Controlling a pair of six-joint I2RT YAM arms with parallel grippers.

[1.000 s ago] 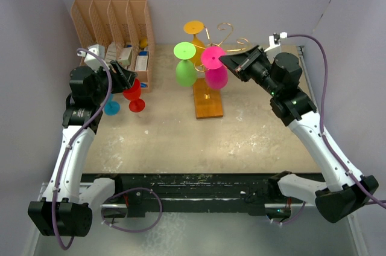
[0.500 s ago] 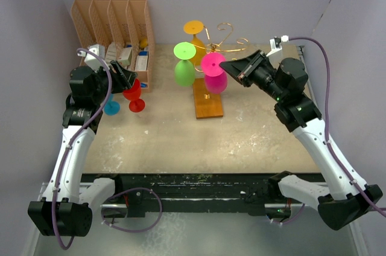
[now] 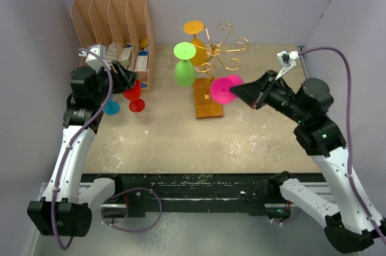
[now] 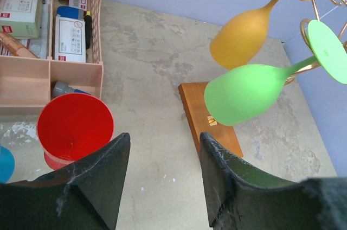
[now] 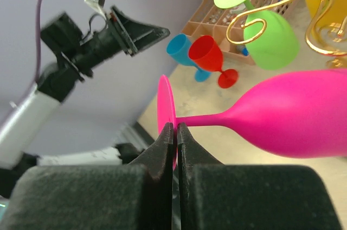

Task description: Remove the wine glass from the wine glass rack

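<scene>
Pink wine glass (image 3: pixel 223 90): off the wine glass rack (image 3: pixel 205 102), hanging sideways in the air just right of its wooden base, apart from the gold scrolls. Pinched by the right gripper (image 5: pixel 172 129) at the thin edge of the foot disc, fingers pressed together on it, bowl jutting out far beyond the grip. Probably light, stiff, smooth plastic; likely to swing or slip from so small a hold, so better taken at the stem near the foot. Left gripper (image 4: pixel 162 143) about half open, holding nothing, above a red glass (image 4: pixel 75 127). Farther back, green glass (image 3: pixel 184 72) and orange glass (image 3: pixel 194 28) hanging on the rack.
</scene>
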